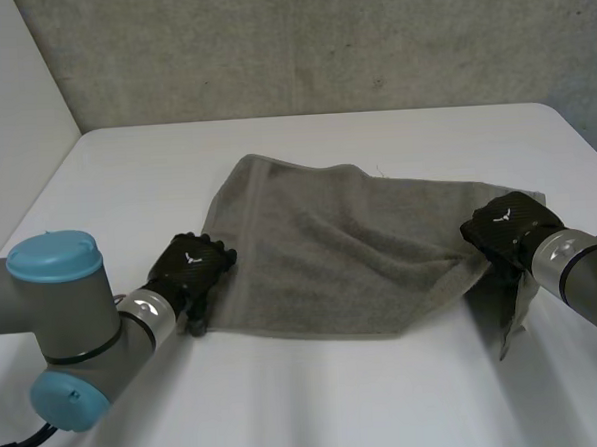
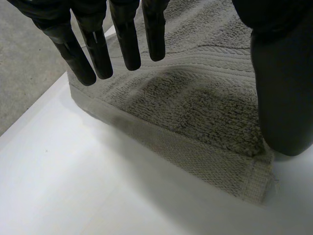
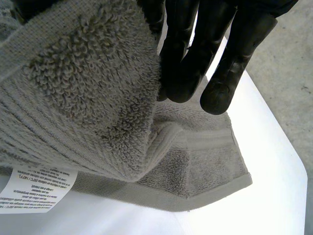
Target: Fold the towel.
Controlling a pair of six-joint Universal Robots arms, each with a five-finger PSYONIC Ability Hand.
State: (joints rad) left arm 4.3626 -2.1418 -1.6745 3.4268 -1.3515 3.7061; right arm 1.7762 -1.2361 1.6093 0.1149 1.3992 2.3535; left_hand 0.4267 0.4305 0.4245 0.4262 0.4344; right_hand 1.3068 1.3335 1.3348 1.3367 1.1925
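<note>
Two towel [image 1: 330, 252] ends — left hand [image 1: 189, 269] fingers wide at corner, right hand [image 1: 504, 228] fingers clutching raised edge

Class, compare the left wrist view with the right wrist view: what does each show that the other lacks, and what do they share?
Left wrist view: the left hand, fingers straight, above a flat corner of the towel. Right wrist view: the right hand holding up a fold of towel, with a white printed label beneath it. Shared: grey towel, white table.
</note>
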